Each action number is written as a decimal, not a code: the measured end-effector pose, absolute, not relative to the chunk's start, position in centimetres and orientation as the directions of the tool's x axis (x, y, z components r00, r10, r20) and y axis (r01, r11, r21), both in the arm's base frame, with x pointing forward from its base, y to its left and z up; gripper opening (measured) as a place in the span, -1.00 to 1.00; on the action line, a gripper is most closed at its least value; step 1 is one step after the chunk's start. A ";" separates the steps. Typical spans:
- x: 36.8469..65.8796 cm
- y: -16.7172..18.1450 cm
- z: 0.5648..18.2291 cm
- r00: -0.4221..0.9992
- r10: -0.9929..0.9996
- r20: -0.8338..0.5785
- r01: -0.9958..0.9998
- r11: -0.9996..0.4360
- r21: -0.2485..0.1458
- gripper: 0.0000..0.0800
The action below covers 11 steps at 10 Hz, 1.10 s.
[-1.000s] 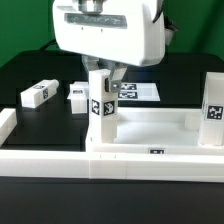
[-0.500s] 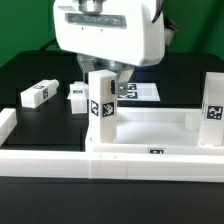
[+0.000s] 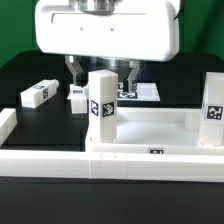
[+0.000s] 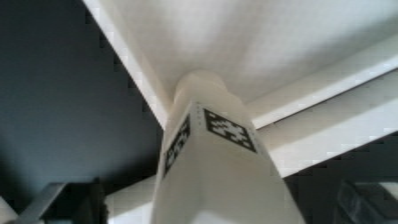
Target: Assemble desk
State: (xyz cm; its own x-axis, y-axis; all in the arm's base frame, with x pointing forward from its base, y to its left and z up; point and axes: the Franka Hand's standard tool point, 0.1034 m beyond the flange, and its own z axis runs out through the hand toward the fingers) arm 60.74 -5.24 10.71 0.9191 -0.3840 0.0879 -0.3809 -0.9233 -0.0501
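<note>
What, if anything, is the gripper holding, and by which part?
Nothing is held. The gripper is open, a finger on each side of the upright white leg without touching it; the leg stands alone at the corner of the desk top.

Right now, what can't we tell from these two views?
- Upright leg seating: in the exterior view its base is hidden by the desk top rim; wrist view is too close and blurred.
- Marker board: partly hidden behind the fingers, exterior view.
- Second upright leg: cut off by the exterior view's right edge.
- Two lying legs: tags too small to read, exterior view.
</note>
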 end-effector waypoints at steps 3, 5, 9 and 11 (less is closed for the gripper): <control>60.7 -5.3 10.7 0.979 -0.178 0.097 -0.175 -0.984 -0.030 0.62; 60.7 -5.4 10.7 0.993 -0.062 0.099 -0.060 -0.998 -0.018 0.62; 60.7 -5.4 10.7 0.978 0.182 0.100 0.182 -0.983 0.008 0.62; 60.7 -5.6 10.7 0.946 0.308 0.098 0.308 -0.951 0.021 0.62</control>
